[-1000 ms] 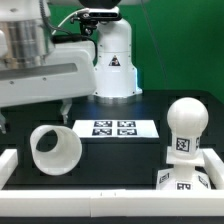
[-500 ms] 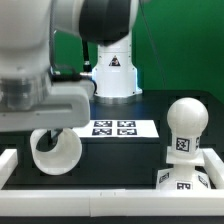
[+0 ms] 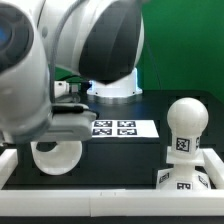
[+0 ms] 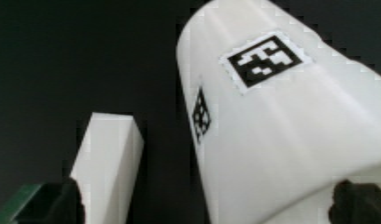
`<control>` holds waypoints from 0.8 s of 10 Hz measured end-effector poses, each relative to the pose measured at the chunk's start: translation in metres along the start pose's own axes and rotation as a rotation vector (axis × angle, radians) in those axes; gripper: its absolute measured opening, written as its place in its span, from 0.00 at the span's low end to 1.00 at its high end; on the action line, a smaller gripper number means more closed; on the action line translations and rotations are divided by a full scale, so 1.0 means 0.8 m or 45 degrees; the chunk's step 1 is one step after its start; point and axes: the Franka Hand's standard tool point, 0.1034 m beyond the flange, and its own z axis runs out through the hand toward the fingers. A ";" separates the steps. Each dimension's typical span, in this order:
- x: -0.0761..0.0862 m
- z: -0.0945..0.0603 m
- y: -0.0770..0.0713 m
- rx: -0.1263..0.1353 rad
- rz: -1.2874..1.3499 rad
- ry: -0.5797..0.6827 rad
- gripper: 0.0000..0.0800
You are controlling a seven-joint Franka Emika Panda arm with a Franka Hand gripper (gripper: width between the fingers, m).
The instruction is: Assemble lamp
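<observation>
Gripper (image 4: pixel 201 204): spread wide, a dark fingertip (image 4: pixel 36 203) at each edge of the wrist view; nothing clamped.
Between the tips: the shade (image 3: pixel 55 158); contact cannot be told.
Arm (image 3: pixel 70 60): fills the upper left of the exterior view and hides the gripper there.
Shade: lower left, on the black table (image 3: pixel 120 162), top covered by the arm; matte white, tapered, square tags on its wall.
Bulb (image 3: pixel 186 122): right, upright, tagged.
Base (image 3: pixel 185 182): lower right, below the bulb.
Marker board (image 3: pixel 115 128): centre, flat.

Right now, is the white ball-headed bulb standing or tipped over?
Standing: the matte white ball-headed bulb has its head straight above its stem.
</observation>
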 end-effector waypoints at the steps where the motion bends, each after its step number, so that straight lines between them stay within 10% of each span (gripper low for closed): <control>1: -0.001 0.008 0.005 0.003 0.007 -0.017 0.87; 7: -0.016 0.007 0.004 -0.006 0.039 -0.074 0.84; 8: -0.016 0.008 0.005 -0.005 0.040 -0.075 0.62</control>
